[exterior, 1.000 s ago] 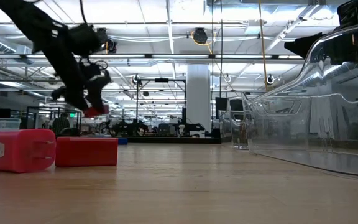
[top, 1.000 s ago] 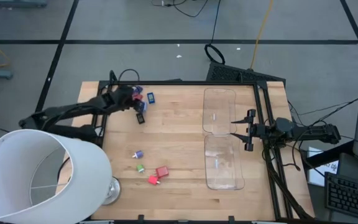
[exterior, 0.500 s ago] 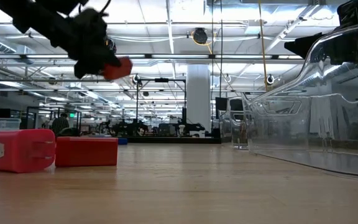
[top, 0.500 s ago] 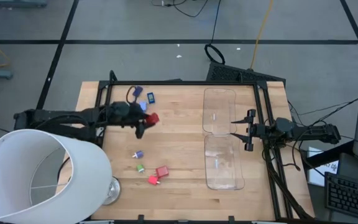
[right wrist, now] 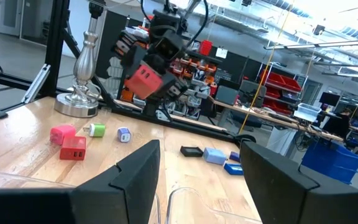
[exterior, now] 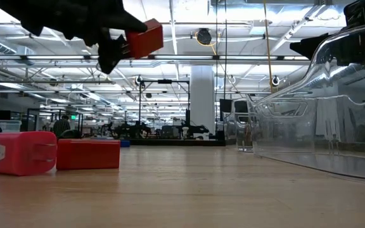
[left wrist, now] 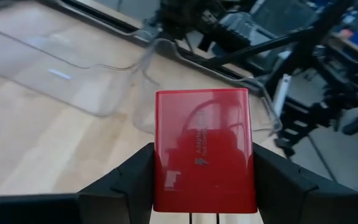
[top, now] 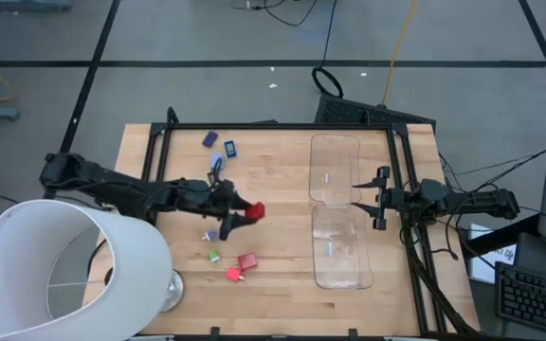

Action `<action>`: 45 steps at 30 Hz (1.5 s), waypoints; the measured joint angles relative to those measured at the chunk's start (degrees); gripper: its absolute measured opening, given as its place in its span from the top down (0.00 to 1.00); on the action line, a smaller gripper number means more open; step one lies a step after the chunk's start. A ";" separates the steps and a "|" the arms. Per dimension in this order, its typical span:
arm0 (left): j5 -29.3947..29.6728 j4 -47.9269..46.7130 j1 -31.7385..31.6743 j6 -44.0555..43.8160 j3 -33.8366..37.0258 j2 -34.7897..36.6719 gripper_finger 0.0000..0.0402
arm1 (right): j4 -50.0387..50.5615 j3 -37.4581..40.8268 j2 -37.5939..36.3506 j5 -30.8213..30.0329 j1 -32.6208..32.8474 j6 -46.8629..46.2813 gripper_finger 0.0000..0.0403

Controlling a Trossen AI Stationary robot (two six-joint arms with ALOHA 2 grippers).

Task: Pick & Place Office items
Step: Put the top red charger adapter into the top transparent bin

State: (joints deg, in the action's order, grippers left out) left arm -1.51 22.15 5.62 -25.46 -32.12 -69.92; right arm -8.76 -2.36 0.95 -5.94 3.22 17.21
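Pinching a red block (top: 255,211) above the wooden counter (top: 282,246), the left fingers (top: 238,214) hang; right fingers (top: 379,200) are spread.

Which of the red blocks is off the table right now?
The red block pinched in the left gripper, carried in the air above the wood; the other two red blocks lie together on the table.

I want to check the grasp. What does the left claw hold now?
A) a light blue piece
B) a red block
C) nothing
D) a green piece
B: the left claw is shut on a red block, held up above the table.
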 joint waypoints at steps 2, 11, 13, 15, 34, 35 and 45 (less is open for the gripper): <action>-1.56 2.88 -0.18 -0.30 0.00 -2.17 0.44 | -0.01 -0.01 0.00 0.00 0.00 0.00 0.47; -10.25 12.24 -1.82 -4.55 -0.02 -9.00 0.47 | -2.58 0.00 0.02 4.40 0.02 -13.23 0.47; -12.23 12.24 -2.50 -5.11 -0.02 -9.43 0.47 | -5.30 -0.01 0.02 6.63 0.02 -16.99 0.47; -13.53 12.15 -2.97 -5.11 -0.02 -9.49 0.47 | -7.33 0.00 0.02 9.35 0.02 -21.90 0.47; -15.55 12.98 -5.22 -13.52 -0.34 -9.61 0.44 | -19.97 -0.01 15.78 -0.11 1.66 -21.25 0.47; -16.34 12.38 -5.60 -14.21 -0.83 -9.62 0.43 | -23.16 -0.01 18.79 -0.10 1.97 -19.95 0.47; -21.64 1.40 -6.15 -7.97 -12.15 -13.23 0.47 | -36.59 -11.34 48.58 -0.03 2.91 -14.94 0.44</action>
State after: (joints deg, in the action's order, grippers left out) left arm -23.14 23.55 -0.53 -33.43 -44.27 -83.15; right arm -45.35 -13.70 49.53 -5.97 6.14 2.27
